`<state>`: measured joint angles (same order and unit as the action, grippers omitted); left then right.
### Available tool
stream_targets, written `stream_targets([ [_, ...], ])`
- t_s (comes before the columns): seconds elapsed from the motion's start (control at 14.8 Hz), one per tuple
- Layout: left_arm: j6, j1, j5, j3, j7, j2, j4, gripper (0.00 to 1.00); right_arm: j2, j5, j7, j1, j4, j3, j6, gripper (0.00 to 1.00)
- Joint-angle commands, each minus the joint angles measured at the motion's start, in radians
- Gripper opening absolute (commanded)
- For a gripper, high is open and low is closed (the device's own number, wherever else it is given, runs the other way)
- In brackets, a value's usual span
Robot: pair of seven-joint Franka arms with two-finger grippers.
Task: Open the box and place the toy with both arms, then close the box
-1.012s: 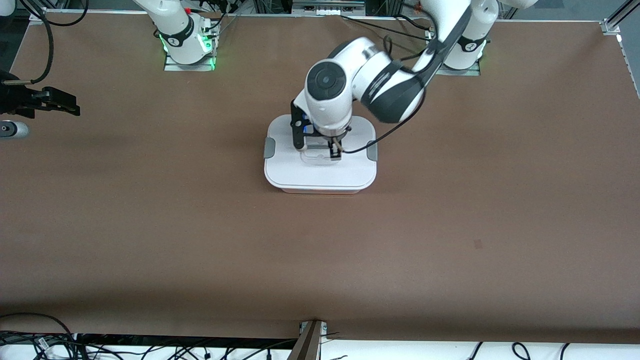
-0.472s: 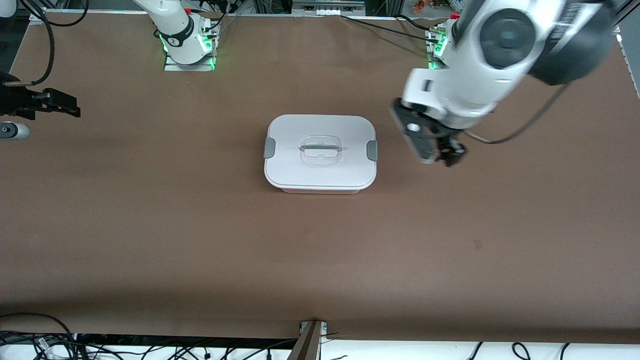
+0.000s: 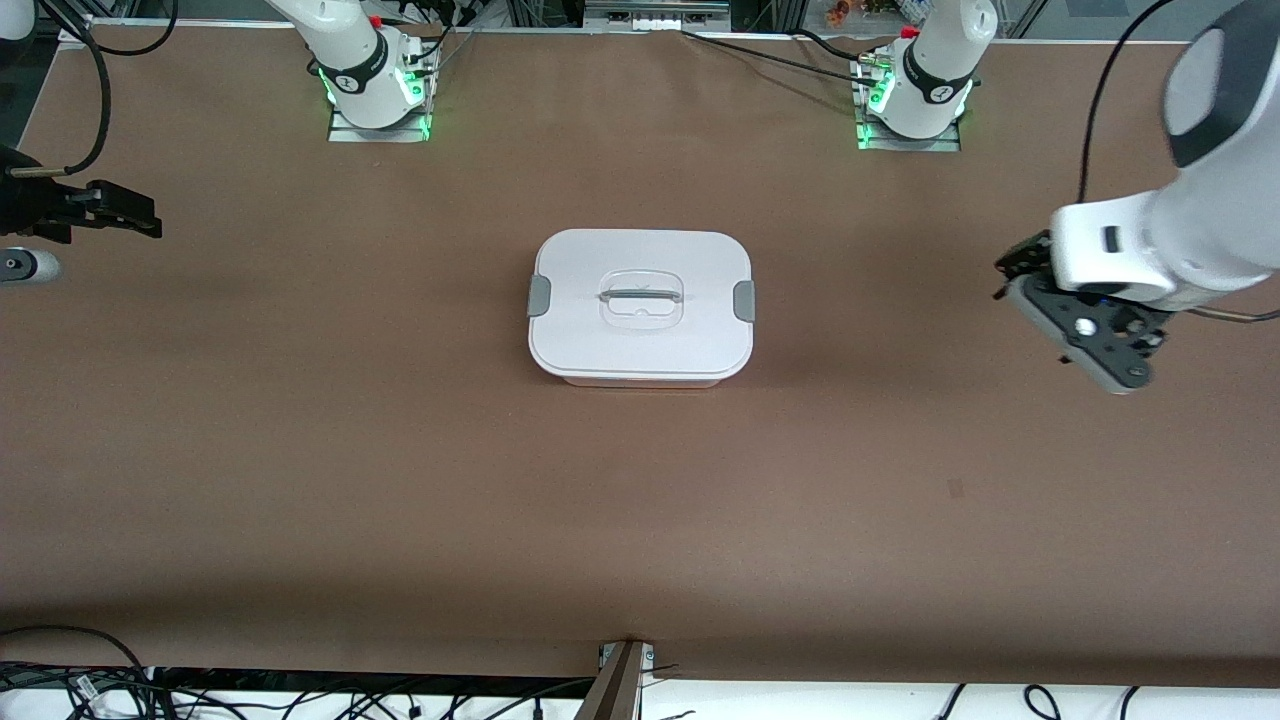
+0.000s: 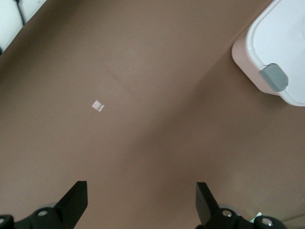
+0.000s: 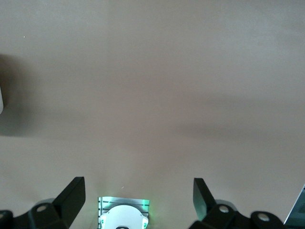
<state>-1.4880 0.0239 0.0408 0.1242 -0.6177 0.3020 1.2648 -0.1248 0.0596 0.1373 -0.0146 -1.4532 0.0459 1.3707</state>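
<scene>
The box [image 3: 640, 305] sits lidded mid-worktop [image 3: 400, 450]; left gripper [image 3: 1085, 330] and right gripper [image 3: 110, 212] hang over opposite worktop ends, fingers spread wide, holding nothing

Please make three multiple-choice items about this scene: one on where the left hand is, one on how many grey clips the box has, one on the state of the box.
1. Where is the left hand?
A. on the box handle
B. over bare table toward the left arm's end
C. inside the box

2. How many grey clips show on the box?
A. one
B. two
C. four

3. The box is:
A. open
B. lidless
C. closed, lid on

Answers: 1 B, the hand hangs apart from the box, fingers open. 2 B, one clip at each short side. 3 C, the white lid lies flat on the base.
</scene>
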Motion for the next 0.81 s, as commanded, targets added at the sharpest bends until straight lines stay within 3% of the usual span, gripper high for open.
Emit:
stream_targets([
  [0.0, 0.002, 0.013, 0.013, -0.023, 0.167, -0.130, 0.132, 1.00, -0.012, -0.014, 0.012, -0.001, 0.028, 0.005, -0.005, 1.00],
  [0.13, -0.049, 0.014, 0.013, -0.021, 0.371, -0.228, 0.270, 1.00, -0.012, -0.015, 0.010, -0.001, 0.028, 0.005, -0.005, 1.00],
  [0.34, -0.282, 0.014, 0.002, -0.021, 0.499, -0.381, 0.506, 1.00, -0.012, -0.015, 0.010, -0.001, 0.027, 0.005, -0.005, 1.00],
  [0.74, -0.241, 0.019, -0.004, -0.070, 0.545, -0.373, 0.504, 1.00, -0.012, -0.015, 0.010, -0.001, 0.028, 0.005, -0.005, 1.00],
])
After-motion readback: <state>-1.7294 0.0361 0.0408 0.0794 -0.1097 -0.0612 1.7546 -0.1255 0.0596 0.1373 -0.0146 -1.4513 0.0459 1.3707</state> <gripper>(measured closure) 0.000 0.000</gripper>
